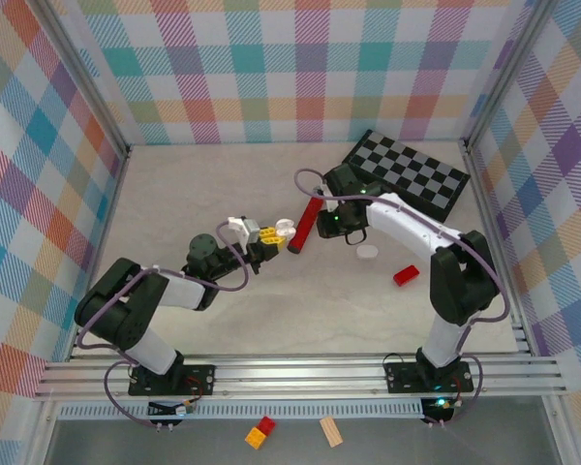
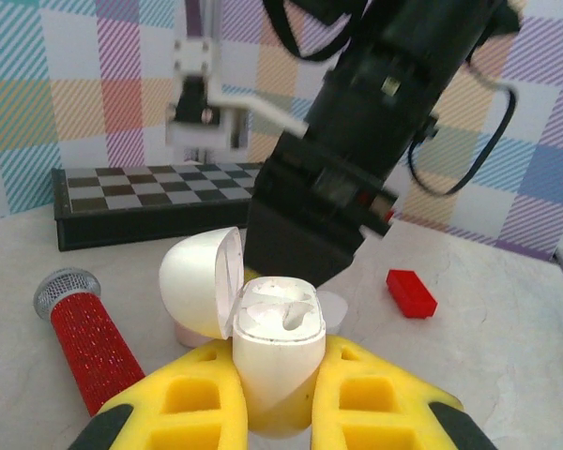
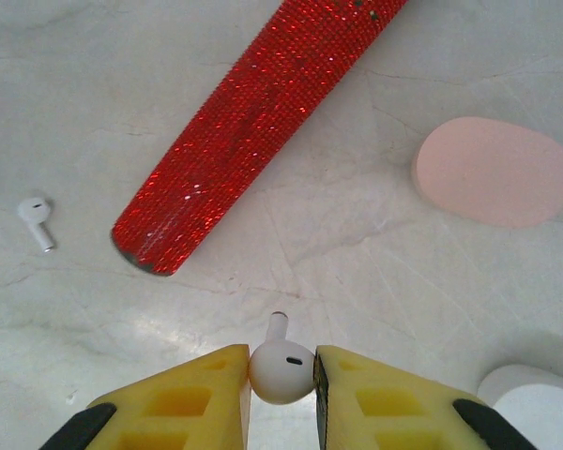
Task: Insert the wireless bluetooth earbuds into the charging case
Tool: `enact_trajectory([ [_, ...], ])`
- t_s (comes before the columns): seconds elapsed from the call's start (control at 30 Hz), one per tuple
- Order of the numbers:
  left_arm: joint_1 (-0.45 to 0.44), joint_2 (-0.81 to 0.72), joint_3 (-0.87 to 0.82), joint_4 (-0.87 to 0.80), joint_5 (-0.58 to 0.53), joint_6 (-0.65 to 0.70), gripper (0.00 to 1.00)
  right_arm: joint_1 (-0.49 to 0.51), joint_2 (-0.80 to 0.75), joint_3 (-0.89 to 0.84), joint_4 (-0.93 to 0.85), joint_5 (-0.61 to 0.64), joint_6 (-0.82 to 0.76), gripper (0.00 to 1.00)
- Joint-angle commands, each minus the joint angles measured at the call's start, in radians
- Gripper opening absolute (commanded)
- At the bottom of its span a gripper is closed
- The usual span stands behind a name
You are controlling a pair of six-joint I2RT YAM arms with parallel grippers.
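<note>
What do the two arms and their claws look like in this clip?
Both the left arm and the right arm have black joints, white link shells and a greyish-purple cable looping alongside. The left claw and right claw have yellow fingers with rectangular pockets and black bases.

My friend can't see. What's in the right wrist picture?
The right gripper pinches a white earbud over the pale table. Beyond lie a glittery red microphone, a pink oval object and a second white earbud.
</note>
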Motion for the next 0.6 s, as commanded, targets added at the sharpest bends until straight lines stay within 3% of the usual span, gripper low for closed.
enact_trajectory([
  [0.0, -0.022, 0.034, 0.042, 0.042, -0.013, 0.068, 0.00, -0.003, -0.067, 0.024, -0.069, -0.052, -0.004, 0.26],
  [0.37, -0.052, 0.160, 0.117, 0.045, 0.011, 0.234, 0.00, -0.005, -0.192, 0.014, -0.139, -0.165, -0.005, 0.27],
  [0.57, -0.056, 0.187, 0.143, 0.043, 0.029, 0.245, 0.00, -0.014, -0.215, 0.016, -0.125, -0.243, 0.009, 0.27],
])
